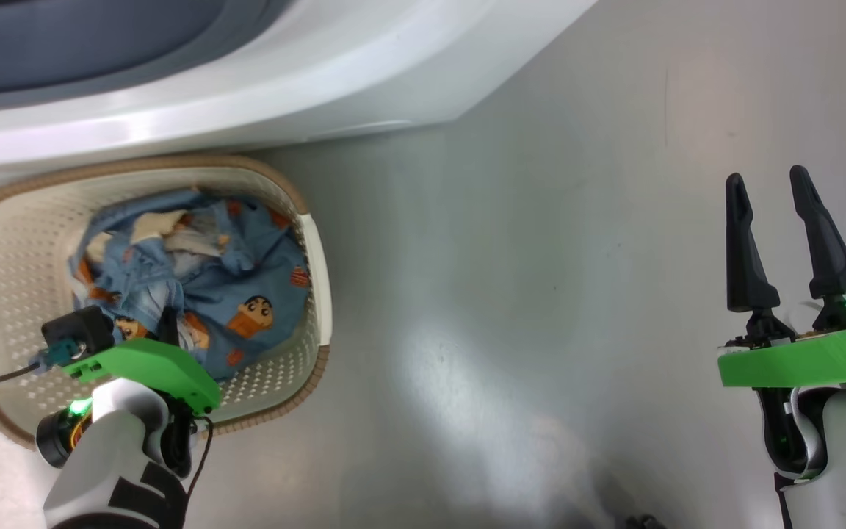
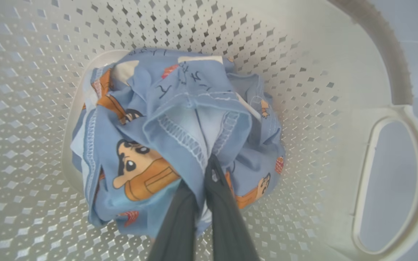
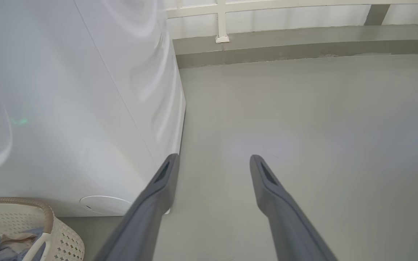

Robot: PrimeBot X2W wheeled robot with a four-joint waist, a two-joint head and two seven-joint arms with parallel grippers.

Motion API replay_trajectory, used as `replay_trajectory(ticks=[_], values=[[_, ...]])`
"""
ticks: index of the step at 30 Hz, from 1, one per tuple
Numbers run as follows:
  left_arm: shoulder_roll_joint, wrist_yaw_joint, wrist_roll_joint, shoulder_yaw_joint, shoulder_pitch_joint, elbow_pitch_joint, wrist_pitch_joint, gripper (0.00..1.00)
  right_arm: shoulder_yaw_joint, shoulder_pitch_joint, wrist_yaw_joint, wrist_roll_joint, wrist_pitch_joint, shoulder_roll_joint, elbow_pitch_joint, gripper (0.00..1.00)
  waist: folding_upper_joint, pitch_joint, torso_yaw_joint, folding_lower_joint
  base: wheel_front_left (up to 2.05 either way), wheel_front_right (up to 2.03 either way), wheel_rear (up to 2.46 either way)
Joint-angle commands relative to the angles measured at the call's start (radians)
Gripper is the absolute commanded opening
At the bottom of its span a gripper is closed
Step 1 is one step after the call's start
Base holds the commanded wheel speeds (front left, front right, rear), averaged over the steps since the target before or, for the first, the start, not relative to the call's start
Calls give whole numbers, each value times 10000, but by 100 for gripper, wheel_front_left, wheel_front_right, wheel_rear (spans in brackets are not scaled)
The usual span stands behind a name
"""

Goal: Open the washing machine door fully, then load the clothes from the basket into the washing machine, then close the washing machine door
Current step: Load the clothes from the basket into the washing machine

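Left end effector point(image 2: 204, 173) tight on clothes point(image 2: 165, 119)

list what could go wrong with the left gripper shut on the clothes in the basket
1. The left gripper pinches just one fold at the top of the clothes, so the fabric may slip out or only part of the bundle may come up.
2. The clothes sit low in the basket; a lift could drag fabric over its rim and tip it or shove it against the washing machine.

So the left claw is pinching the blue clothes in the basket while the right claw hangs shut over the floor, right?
Not quite: the right claw is open, as the right wrist view shows. The left claw does pinch the clothes in the basket.
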Motion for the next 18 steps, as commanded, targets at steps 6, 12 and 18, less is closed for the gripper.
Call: replay_trajectory(ticks=[6, 12, 18], values=[[165, 71, 241, 524, 1480, -1658, -133, 0, 190, 567, 16, -21, -72, -17, -85, 100, -1, -987, 411, 0, 0, 0, 0], [74, 7, 511, 789, 2454, -2843, -134, 0, 209, 853, 16, -59, -72, -6, 30, 100, -1, -1784, 652, 0, 0, 0, 0], [45, -103, 568, 808, 3354, -3930, -134, 0, 263, 1189, 16, -109, -72, 43, 140, 100, -1, -2622, 836, 0, 0, 0, 0]])
